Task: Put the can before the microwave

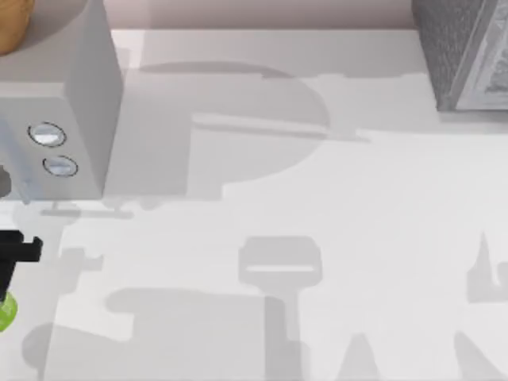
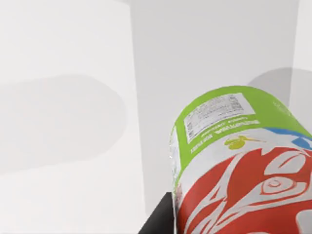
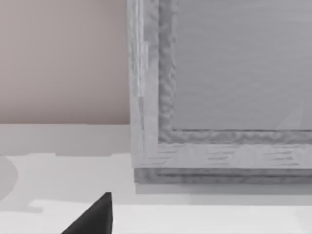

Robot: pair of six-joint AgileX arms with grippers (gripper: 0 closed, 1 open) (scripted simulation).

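At the table's left edge, in front of the microwave (image 1: 55, 119), the left gripper (image 1: 12, 262) grasps the can (image 2: 239, 165). It looks light, rigid and slick, best squeezed around its cylindrical wall.

Left gripper (image 1: 8, 274): black, at the top view's far left edge, low over the tabletop, closed around the can (image 2: 239, 165). Right gripper: one dark fingertip (image 3: 92, 217) shows in the right wrist view, above the tabletop.
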